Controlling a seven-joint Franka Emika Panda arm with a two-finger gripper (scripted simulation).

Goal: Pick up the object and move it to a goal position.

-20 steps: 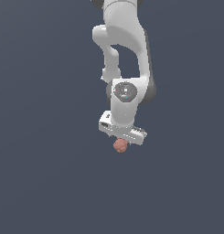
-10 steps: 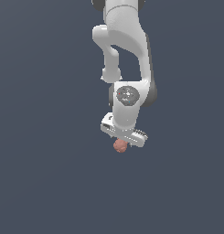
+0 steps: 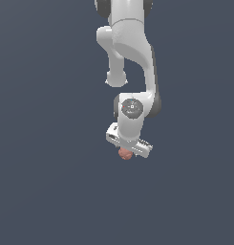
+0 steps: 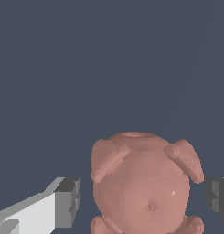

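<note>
The object (image 3: pixel 123 154) is a small lumpy reddish-pink blob with stubby bumps. In the exterior view it sits just under the white hand. My gripper (image 3: pixel 129 149) points down over it. In the wrist view the object (image 4: pixel 145 183) fills the space between the two dark finger pads (image 4: pixel 67 203). A narrow gap shows on each side of it, wider at one pad than at the other. The jaws stand open around the object and do not visibly touch it. The fingertips are hidden behind the hand in the exterior view.
A plain dark grey-blue surface (image 3: pixel 47 191) lies all around. The white arm (image 3: pixel 132 52) comes down from the top of the exterior view. No other objects or goal marker show.
The arm has lowered a little, bringing the hand down closer over the object. The object has stayed in place.
</note>
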